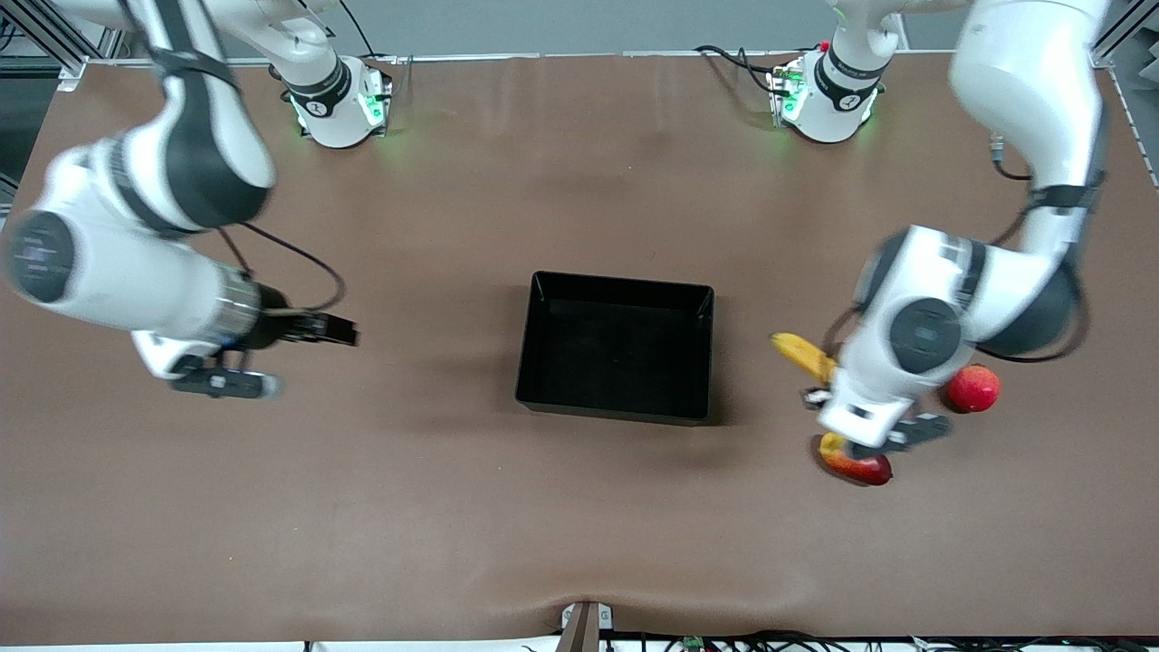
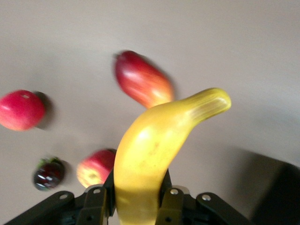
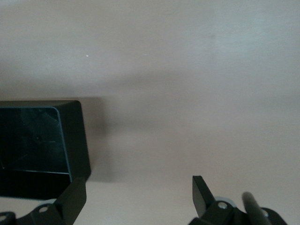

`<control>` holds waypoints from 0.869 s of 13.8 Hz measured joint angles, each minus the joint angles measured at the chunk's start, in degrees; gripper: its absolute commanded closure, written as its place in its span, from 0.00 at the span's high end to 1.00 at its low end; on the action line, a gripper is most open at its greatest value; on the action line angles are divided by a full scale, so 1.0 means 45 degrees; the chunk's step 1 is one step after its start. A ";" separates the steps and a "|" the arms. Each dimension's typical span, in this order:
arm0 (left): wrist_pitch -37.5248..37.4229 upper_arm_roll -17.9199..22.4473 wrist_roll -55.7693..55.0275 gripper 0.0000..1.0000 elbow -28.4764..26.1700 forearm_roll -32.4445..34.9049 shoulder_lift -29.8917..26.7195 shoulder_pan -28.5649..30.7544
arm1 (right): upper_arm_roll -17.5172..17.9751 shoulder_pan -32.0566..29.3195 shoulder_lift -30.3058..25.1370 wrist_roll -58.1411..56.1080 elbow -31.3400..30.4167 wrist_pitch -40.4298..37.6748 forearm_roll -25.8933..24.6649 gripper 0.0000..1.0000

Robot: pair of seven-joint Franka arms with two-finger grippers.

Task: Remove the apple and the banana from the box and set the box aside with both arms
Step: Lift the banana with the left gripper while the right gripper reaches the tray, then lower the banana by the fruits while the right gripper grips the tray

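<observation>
Box (image 1: 616,349) looked empty; left gripper (image 2: 133,206) clamped banana (image 2: 154,150) over table, apple (image 2: 96,167) probably out; right gripper (image 3: 136,197) wide open, empty; box move pending.

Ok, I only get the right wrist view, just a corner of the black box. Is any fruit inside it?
Observer: No, the box is empty.
Operator: Where is the banana?
Observer: The left gripper is shut on the banana, holding it up over the table beside the box, toward the left arm's end.
Operator: And the apple?
Observer: The apple lies on the table there, outside the box.
</observation>
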 measured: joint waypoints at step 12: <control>0.3742 0.0491 0.3273 0.00 -0.0302 0.1088 0.2817 0.3565 | -0.0012 0.4427 0.4093 0.4635 -0.0037 0.5624 -0.0087 0.51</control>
